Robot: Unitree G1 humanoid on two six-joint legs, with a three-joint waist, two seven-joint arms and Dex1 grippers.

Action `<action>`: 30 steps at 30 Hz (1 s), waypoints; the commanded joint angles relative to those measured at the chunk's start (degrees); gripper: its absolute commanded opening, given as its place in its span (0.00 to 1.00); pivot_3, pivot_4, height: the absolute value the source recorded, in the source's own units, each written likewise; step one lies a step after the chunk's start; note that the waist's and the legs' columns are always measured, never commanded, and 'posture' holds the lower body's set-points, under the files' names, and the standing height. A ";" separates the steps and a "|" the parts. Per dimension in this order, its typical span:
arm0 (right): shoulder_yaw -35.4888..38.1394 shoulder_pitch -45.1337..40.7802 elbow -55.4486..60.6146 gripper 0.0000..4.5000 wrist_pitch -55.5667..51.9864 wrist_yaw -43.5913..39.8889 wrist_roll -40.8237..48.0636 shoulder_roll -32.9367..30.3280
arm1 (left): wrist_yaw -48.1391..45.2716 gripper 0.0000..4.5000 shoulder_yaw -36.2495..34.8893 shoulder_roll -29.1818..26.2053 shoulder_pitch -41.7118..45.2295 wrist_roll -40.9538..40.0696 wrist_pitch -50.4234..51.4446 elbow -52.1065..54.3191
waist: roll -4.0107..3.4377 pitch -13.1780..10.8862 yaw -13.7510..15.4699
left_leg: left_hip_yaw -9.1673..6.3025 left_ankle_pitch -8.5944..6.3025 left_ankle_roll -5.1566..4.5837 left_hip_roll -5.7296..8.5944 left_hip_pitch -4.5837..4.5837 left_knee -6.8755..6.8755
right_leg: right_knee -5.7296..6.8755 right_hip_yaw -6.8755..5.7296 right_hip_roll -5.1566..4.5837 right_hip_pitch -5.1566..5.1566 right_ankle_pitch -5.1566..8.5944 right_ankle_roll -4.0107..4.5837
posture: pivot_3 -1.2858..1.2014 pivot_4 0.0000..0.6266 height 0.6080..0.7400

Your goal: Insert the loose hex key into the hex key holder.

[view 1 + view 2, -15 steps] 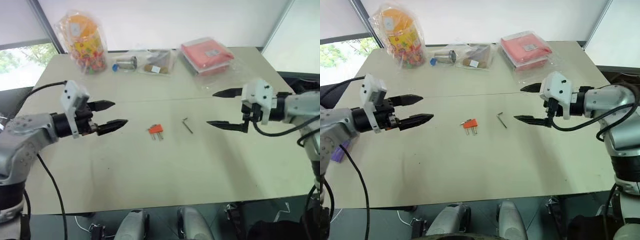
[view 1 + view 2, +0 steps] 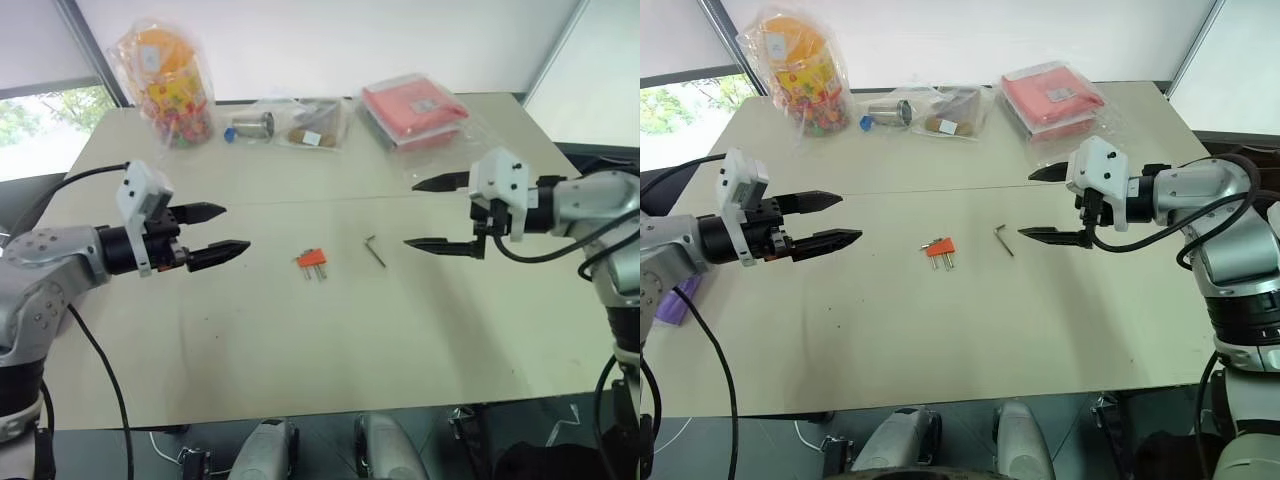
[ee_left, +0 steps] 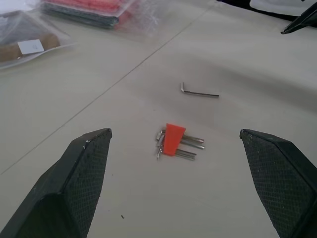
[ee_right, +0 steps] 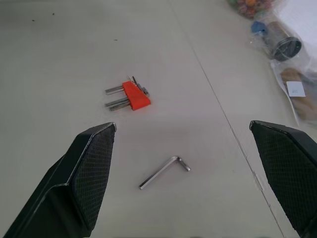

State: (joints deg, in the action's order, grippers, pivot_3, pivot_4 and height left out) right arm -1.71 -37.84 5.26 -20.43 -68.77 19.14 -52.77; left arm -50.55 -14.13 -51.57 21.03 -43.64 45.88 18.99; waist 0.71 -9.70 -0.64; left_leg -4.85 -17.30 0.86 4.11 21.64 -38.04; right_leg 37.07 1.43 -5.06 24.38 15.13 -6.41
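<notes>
- On the surface (image 2: 300,350), ahead of the left fingers (image 2: 221,229), which hang spread and empty above it, sits the hex key holder (image 2: 311,260), its short keys poking out of one side.
- Just right of the holder, apart from it, the loose hex key (image 2: 374,250) lies flat, between it and the right fingers (image 2: 432,213).
- Those right fingers, also spread with nothing between them, have edged in toward the key since half a second ago; the left arm has barely shifted.
- My read: the right arm is closing on the key for a pick-up, so the task is at its start, with nothing grasped yet.
- Far beyond both sets of fingers, along the back edge: a clear bag of colourful sweets (image 2: 168,80), a clear bag holding a small metal can (image 2: 255,124), another with brown pieces (image 2: 312,130), and a red packet (image 2: 413,106) in clear wrap.
</notes>
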 commanded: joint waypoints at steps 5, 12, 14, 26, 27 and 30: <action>0.96 -1.11 0.60 1.00 1.20 0.90 -0.30 1.43 | 0.52 0.96 -1.20 -0.18 0.59 -0.29 -0.80 1.30 | 0.00 0.00 -0.01 | 0.00 0.00 0.00 0.00 0.01 0.00 | 0.00 0.00 0.00 0.00 0.00 0.00 | 0.52 0.24 1.00; 0.72 -0.40 0.32 1.00 2.23 1.28 -0.89 2.65 | 1.09 0.96 -0.92 0.09 0.48 0.39 -1.32 0.82 | 0.00 0.00 -0.01 | 0.00 0.00 0.01 0.00 0.01 0.00 | 0.00 0.00 0.00 0.02 0.00 0.00 | 0.52 0.24 1.00; 0.24 -0.20 -0.01 1.00 2.81 1.85 -1.36 3.60 | 1.47 0.96 -0.95 0.35 0.35 0.53 -1.25 0.80 | 0.00 0.00 -0.01 | 0.00 0.02 0.03 0.00 0.01 0.00 | 0.00 0.00 0.00 0.02 0.00 0.00 | 0.52 0.24 1.00; -11.47 0.26 -16.09 1.00 21.32 16.95 -18.40 21.93 | 8.68 0.96 -2.02 6.49 -3.61 4.04 -3.56 -0.63 | 0.02 0.01 -0.24 | 0.03 0.16 0.29 0.02 0.14 -0.03 | 0.12 -0.01 0.01 0.22 0.00 -0.01 | 0.52 0.24 1.00; -12.06 0.00 -17.74 1.00 22.33 17.96 -19.60 22.89 | 8.87 0.96 -2.19 6.53 -4.08 3.97 -3.55 -0.18 | 0.02 0.00 -0.23 | 0.03 0.17 0.30 0.03 0.13 -0.03 | 0.12 -0.01 0.01 0.22 -0.01 -0.01 | 0.52 0.24 1.00; -13.64 -0.78 -22.05 1.00 25.34 19.67 -22.10 25.19 | 9.46 0.96 -2.72 6.47 -5.52 4.15 -3.73 1.13 | 0.02 0.01 -0.12 | 0.01 0.18 0.31 0.03 0.20 -0.06 | 0.12 -0.02 0.02 0.26 -0.01 -0.01 | 0.52 0.24 1.00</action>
State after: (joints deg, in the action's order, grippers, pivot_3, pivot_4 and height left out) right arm -15.45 -36.97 -16.08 2.38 -50.51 -1.80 -28.12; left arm -41.40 -14.71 -44.66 15.50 -39.56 43.38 17.69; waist 0.73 -9.69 -0.76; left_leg -4.85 -17.13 1.17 4.14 21.84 -38.11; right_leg 37.19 1.41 -5.04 24.63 15.13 -6.42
